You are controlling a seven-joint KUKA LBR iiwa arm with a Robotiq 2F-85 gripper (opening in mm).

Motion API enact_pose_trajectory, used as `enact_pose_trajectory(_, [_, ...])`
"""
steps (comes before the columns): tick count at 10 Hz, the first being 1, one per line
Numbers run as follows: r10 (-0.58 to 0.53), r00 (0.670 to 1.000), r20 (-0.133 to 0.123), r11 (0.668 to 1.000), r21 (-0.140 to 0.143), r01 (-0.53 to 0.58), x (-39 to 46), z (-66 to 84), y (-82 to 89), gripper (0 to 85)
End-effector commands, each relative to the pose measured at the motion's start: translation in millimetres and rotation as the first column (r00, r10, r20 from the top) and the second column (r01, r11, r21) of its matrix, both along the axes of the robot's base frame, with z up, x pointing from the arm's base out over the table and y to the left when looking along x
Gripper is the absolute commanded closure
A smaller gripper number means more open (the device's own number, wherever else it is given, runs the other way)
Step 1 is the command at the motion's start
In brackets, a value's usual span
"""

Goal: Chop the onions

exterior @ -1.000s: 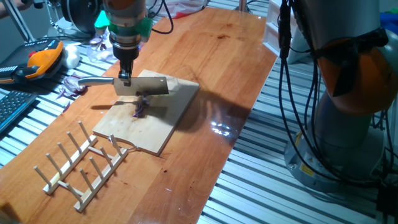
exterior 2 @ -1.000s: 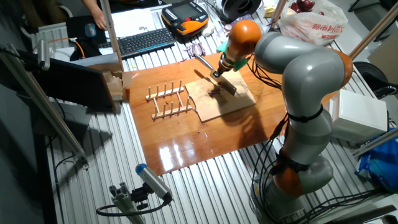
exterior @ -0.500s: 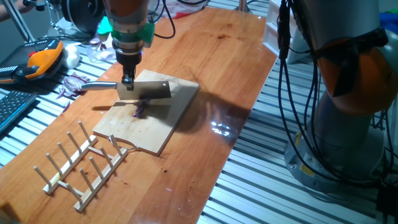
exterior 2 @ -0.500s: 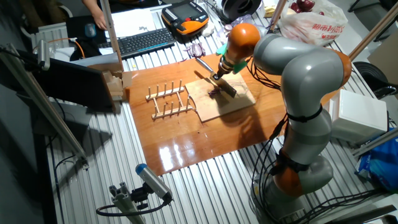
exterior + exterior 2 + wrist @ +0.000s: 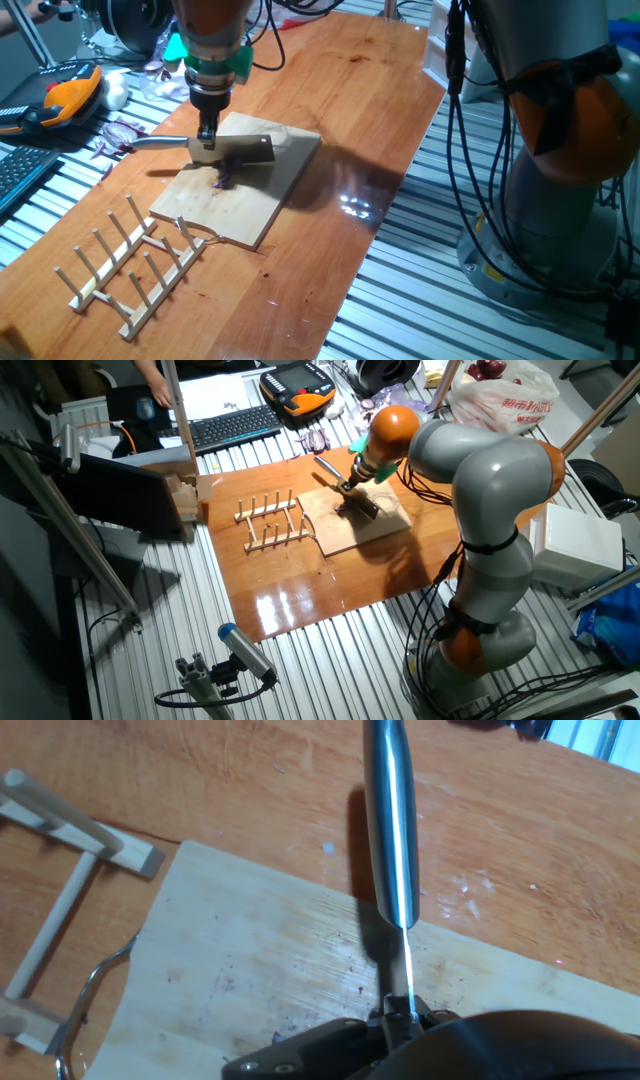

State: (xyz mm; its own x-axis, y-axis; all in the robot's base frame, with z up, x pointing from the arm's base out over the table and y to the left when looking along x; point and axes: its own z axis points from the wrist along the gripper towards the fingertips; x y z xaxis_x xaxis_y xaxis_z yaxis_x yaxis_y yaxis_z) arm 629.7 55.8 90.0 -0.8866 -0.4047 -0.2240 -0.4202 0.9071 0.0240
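Note:
My gripper [image 5: 207,137] is shut on a cleaver by the joint of its metal handle [image 5: 160,141] and blade [image 5: 247,149]. It holds the cleaver level over the wooden board [image 5: 250,205]. A few small purple onion slivers [image 5: 222,180] lie on the board just under the blade's near edge. In the other fixed view onion slivers show beside the blade. In the hand view the gripper [image 5: 400,1012] clamps the cleaver's spine; the handle [image 5: 389,820] points away past the board's edge; no onion shows there.
A wooden peg rack [image 5: 130,262] lies next to the board's near-left corner. A heap of dark purple onion scraps [image 5: 118,136], a white bulb [image 5: 117,93] and an orange pendant [image 5: 65,95] sit at the left off the wooden tabletop. A keyboard [image 5: 235,424] lies nearer, at the left edge.
The gripper with the cleaver has shifted a little lower over the board. The onion slivers have stayed in place.

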Motion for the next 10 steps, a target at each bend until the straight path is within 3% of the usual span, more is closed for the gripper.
enact_pose_trajectory(1, [0.002,1.000,-0.006,1.000,-0.004,-0.002,1.6,6.4,0.6,85.0])
enact_pose_trajectory(3, [0.007,0.999,-0.031,1.000,-0.007,-0.007,7.6,26.5,-4.0,85.0])
enact_pose_trajectory(5, [0.008,1.000,-0.030,1.000,-0.017,-0.008,11.7,31.6,-8.3,85.0])
enact_pose_trajectory(10, [0.006,1.000,0.001,1.000,-0.008,-0.006,8.3,9.2,-11.6,85.0])
